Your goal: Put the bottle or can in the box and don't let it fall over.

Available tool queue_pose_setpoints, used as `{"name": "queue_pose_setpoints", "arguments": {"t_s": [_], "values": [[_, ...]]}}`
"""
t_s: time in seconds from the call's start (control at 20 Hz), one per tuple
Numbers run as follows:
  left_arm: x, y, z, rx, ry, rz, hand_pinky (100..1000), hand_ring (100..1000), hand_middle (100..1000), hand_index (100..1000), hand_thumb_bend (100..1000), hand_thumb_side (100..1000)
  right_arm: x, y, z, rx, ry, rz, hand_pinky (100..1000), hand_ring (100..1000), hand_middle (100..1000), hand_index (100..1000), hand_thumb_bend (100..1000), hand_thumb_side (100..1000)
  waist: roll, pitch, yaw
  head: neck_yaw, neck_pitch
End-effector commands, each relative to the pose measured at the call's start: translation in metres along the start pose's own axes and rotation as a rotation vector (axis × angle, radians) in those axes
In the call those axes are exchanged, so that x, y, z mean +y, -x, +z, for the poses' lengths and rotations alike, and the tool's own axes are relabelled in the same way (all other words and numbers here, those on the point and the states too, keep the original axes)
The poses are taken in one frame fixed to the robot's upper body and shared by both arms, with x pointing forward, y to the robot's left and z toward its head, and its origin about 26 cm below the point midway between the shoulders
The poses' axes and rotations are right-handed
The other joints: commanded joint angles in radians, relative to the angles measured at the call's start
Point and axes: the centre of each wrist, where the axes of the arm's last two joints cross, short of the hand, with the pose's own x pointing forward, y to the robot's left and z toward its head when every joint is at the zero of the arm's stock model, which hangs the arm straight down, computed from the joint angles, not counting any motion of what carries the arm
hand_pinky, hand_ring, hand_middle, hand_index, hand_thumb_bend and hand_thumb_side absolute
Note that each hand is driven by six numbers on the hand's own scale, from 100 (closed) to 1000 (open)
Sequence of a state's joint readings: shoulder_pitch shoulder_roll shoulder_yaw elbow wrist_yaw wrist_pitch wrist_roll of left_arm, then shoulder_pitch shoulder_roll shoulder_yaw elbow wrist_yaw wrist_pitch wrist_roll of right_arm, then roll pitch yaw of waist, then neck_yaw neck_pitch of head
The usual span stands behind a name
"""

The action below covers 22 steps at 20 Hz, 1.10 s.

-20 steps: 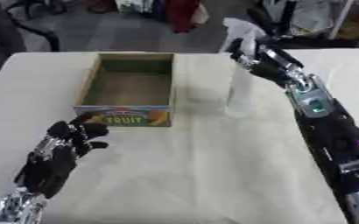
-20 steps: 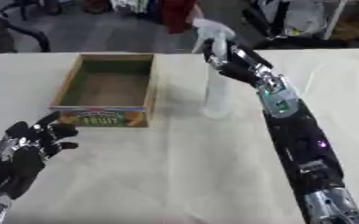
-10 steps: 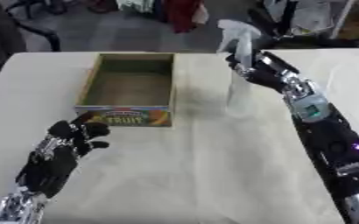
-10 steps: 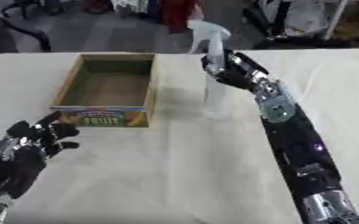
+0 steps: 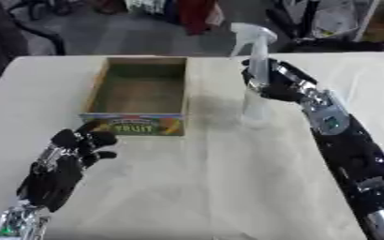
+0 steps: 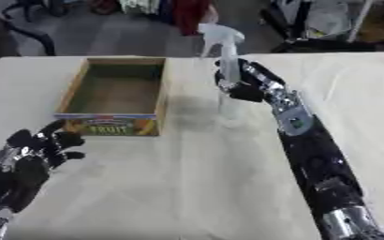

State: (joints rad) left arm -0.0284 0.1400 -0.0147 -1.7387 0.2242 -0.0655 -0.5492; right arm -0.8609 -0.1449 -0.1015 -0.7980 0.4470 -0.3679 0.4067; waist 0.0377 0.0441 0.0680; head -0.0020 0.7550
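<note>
A clear spray bottle (image 5: 255, 89) with a white trigger head stands upright on the cream tablecloth (image 5: 228, 187), just at 3 o'clock of the open cardboard box (image 5: 142, 93). The right hand (image 5: 270, 84) has its fingers curled round the bottle's neck. The box's front panel reads "FRUIT". At 7 o'clock, the left hand (image 5: 68, 154) rests idle, fingers relaxed and spread, holding nothing.
</note>
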Motion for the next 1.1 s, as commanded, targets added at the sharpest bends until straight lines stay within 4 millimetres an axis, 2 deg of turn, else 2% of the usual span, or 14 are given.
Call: {"name": "queue_pose_setpoints", "arguments": {"t_s": [0.05,0.2,0.35,0.45,0.6,0.65,0.7,0.9,1.0,1.05,1.1], "values": [[0.002,-0.009,-0.005,-0.034,0.004,-0.014,791,851,764,990,247,995,-0.007,-0.001,0.0,0.012,0.013,0.041,715,626,549,705,100,284,0.002,-0.009,0.002,-0.003,0.004],[0.002,-0.009,-0.005,-0.037,-0.002,-0.012,791,850,762,989,247,992,-0.005,0.003,0.002,0.027,0.016,0.061,677,580,488,632,100,283,0.003,-0.009,0.003,-0.004,0.004],[0.002,-0.01,-0.006,-0.041,-0.006,-0.01,790,848,760,989,247,990,-0.003,0.008,0.004,0.044,0.02,0.073,577,495,393,519,100,297,0.004,-0.009,0.004,-0.004,0.003],[0.002,-0.01,-0.006,-0.043,-0.007,-0.008,790,847,759,989,247,989,-0.001,0.011,0.006,0.056,0.029,0.078,533,465,358,483,100,306,0.005,-0.008,0.005,-0.006,0.004],[0.002,-0.01,-0.007,-0.046,-0.008,-0.007,790,847,759,989,247,989,0.002,0.016,0.009,0.077,0.042,0.083,515,457,345,468,100,308,0.007,-0.007,0.007,-0.006,0.003],[0.002,-0.011,-0.007,-0.048,-0.007,-0.007,790,847,759,989,246,988,0.003,0.018,0.01,0.087,0.045,0.085,516,460,344,465,100,271,0.008,-0.006,0.008,-0.007,0.002],[0.002,-0.011,-0.008,-0.049,-0.007,-0.006,790,847,759,989,246,988,0.004,0.021,0.012,0.097,0.046,0.087,517,460,344,465,100,302,0.009,-0.006,0.01,-0.008,0.001],[0.002,-0.012,-0.009,-0.057,-0.008,-0.005,789,846,758,989,246,985,0.011,0.031,0.017,0.139,0.052,0.092,469,423,300,395,100,306,0.012,-0.004,0.014,-0.009,-0.004],[0.002,-0.012,-0.01,-0.057,-0.008,-0.004,789,846,758,989,246,985,0.012,0.033,0.019,0.144,0.072,0.089,404,367,240,323,100,339,0.012,-0.004,0.014,-0.009,-0.004],[0.002,-0.012,-0.01,-0.057,-0.009,-0.004,789,846,758,989,246,985,0.011,0.033,0.02,0.141,0.088,0.085,357,323,193,268,100,391,0.012,-0.004,0.014,-0.008,-0.004],[0.002,-0.012,-0.01,-0.057,-0.009,-0.004,789,846,758,989,246,985,0.01,0.032,0.02,0.132,0.108,0.08,354,320,189,260,100,400,0.011,-0.004,0.015,-0.008,-0.004]]}}
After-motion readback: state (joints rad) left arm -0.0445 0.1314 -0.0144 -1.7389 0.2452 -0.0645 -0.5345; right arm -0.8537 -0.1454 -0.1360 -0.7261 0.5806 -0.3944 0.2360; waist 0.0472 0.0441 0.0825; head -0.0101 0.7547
